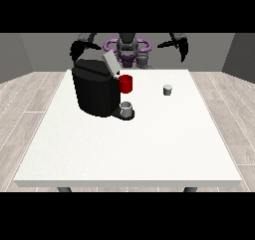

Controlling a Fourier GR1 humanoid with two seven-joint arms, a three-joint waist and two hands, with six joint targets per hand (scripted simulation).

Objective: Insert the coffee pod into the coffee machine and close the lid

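A black coffee machine [95,90] stands on the left half of the white table [134,149], its grey lid [110,63] tilted up and open. A red part [126,83] shows at its front, and a grey cup [127,109] sits on its drip stand. The small grey coffee pod [168,89] stands alone on the table, right of the machine. Both hands are raised above the far edge: the hand at the view's left [76,48] hangs behind the machine's top, and the hand at the view's right [183,48] is well above and behind the pod. Neither holds anything.
The robot's torso [128,49] sits behind the far table edge. Wooden floor surrounds the table, and bare white tabletop stretches from the machine to the near edge.
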